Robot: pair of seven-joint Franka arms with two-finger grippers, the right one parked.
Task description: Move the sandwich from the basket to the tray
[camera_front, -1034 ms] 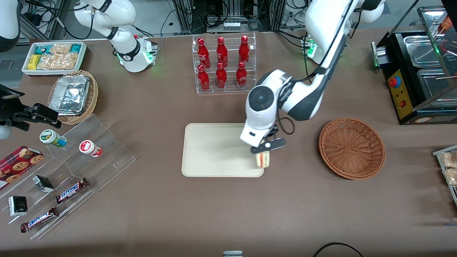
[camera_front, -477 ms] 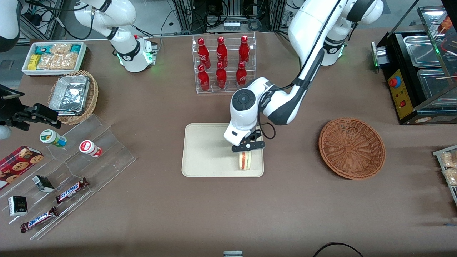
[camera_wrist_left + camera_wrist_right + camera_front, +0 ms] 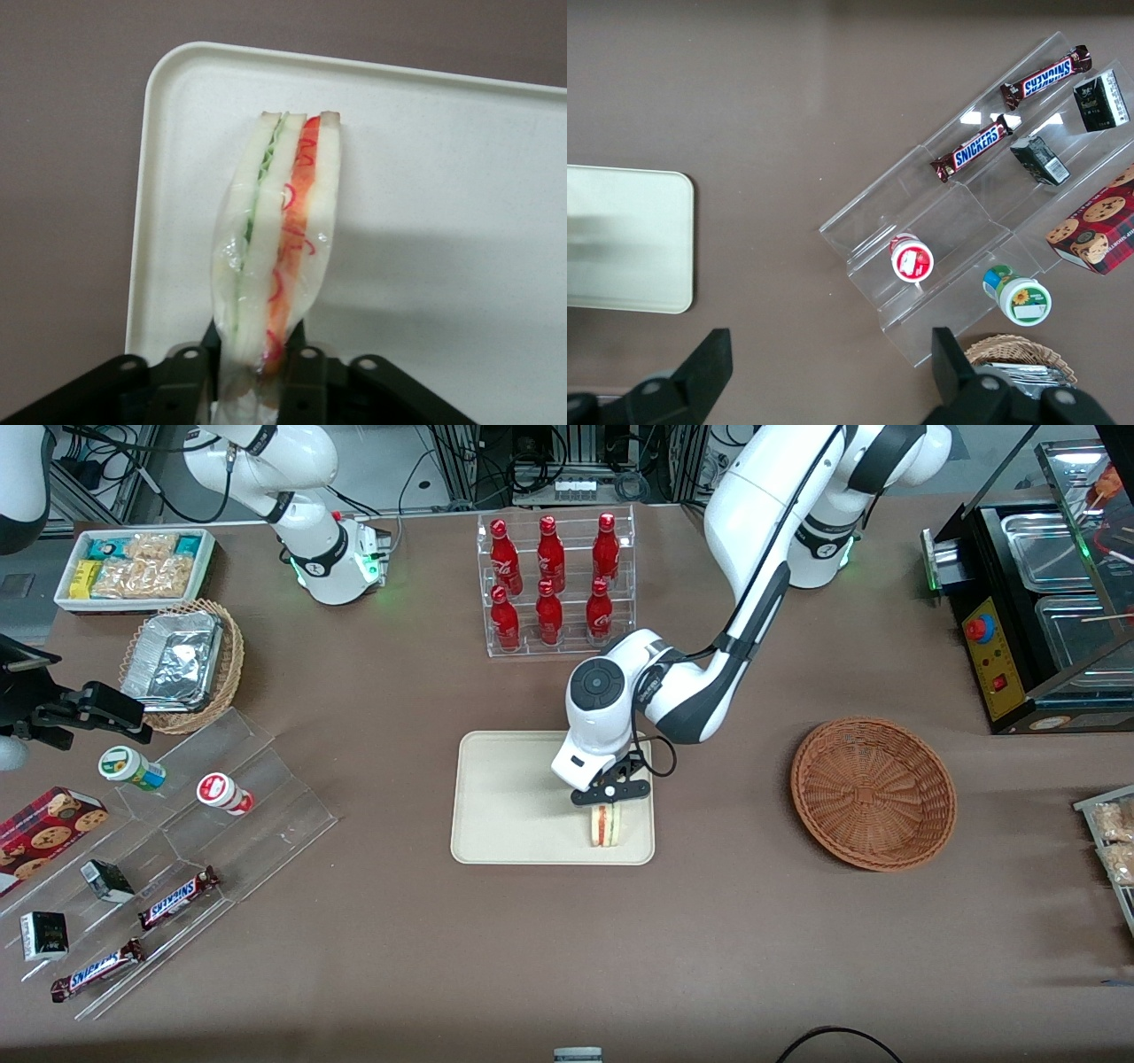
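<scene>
The left arm's black two-finger gripper [image 3: 613, 793] hangs low over the flat rectangular cream-beige tray [image 3: 505, 797], which lies near the middle of the brown table. Its fingers [image 3: 306, 376] are opening around one end of the small triangular wedge sandwich [image 3: 605, 825] of pale cream bread, wrapped in clear film. In the wrist view the sandwich [image 3: 276, 239] stands on edge with its green and red filling layers facing the camera, and its lower end reaches down to the tray's [image 3: 461, 195] surface near one rounded corner; whether it actually touches the tray cannot be told. In the front view that corner is the one nearest the front camera on the working arm's side.

The round reddish-brown wicker basket [image 3: 873, 793] sits well apart from the tray, toward the working arm's end of the table. A clear acrylic rack of red bottles [image 3: 555, 584] stands near the table's edge farthest from the front camera.
</scene>
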